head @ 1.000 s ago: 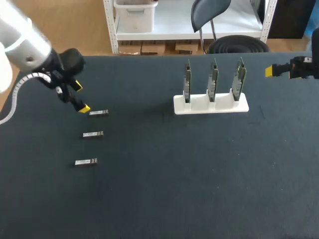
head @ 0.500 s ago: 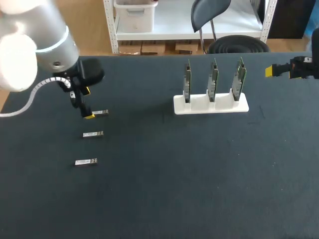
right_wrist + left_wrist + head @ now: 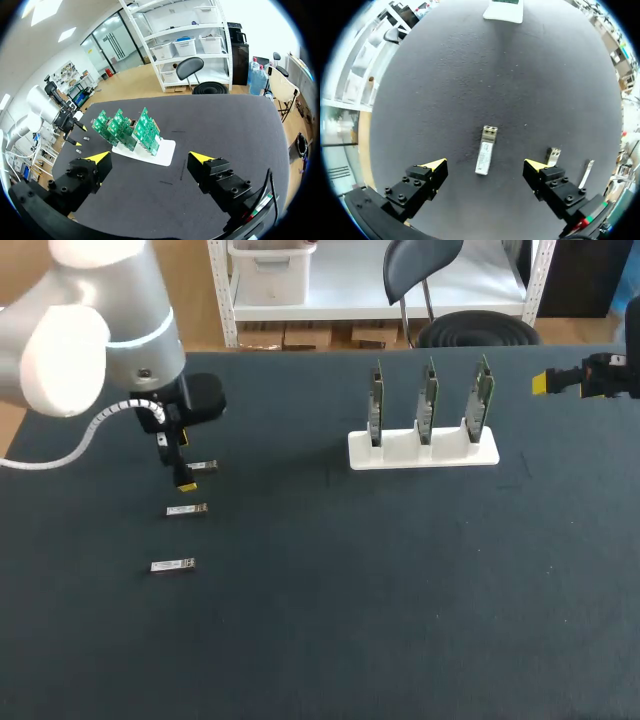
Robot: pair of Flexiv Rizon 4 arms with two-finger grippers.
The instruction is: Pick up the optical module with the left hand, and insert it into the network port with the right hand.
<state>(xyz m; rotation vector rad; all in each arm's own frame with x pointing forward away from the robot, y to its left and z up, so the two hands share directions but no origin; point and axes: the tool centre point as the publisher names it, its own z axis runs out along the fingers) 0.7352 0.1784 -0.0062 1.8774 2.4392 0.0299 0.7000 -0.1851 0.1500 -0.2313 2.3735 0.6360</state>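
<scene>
The left arm hangs over the left part of the counter, its left jaws spread wide and holding nothing; the optical module lies flat between the yellow tips, touching neither; two more modules lie in a row nearer the robot; further right stands a white rack with three upright green boards; at the far right edge the right arm hangs above the counter, its right jaws apart and empty.

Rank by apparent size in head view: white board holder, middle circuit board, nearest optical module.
1. white board holder
2. middle circuit board, seen nearly edge-on, so it looks thin
3. nearest optical module, clearly smallest
</scene>
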